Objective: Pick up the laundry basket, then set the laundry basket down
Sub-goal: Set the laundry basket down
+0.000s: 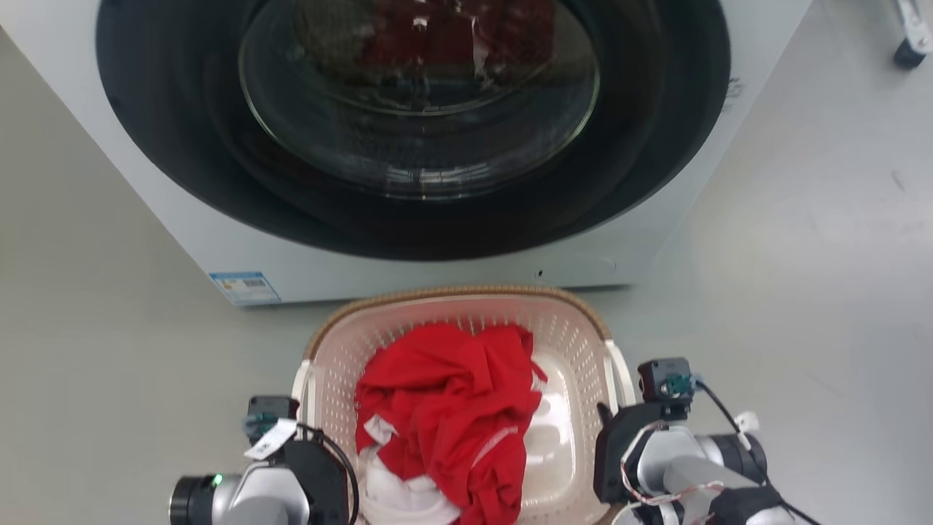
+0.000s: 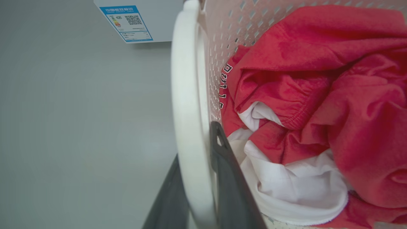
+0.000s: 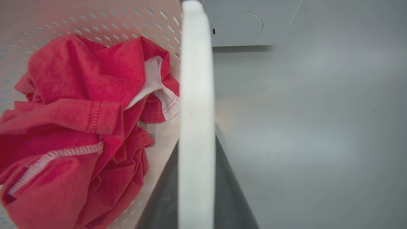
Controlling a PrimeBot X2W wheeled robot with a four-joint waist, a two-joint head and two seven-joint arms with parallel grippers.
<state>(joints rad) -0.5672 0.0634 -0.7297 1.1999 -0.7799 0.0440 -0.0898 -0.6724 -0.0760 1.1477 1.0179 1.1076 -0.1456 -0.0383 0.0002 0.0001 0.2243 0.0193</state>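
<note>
- L gripper (image 2: 194, 149): fingers pinch white L handle (image 2: 186, 95) of laundry basket (image 1: 452, 294), one inside, one outside.
- R gripper (image 3: 195, 140): clamped same way on R handle (image 3: 195, 79).
- Laundry basket: just in front of washing machine (image 1: 204, 233), by its door.
- Handling: prob. light, stiff plastic; smooth handles may slip; red clothes (image 1: 444, 408) inside are soft, can shift.
- Arms: wrists flank laundry basket, fingers aimed at washing machine.

Head view: laundry basket (image 1: 576, 343) near end cut by bottom edge. Washing machine (image 1: 437, 275) top cropped; label (image 1: 244, 286) print unreadable.
</note>
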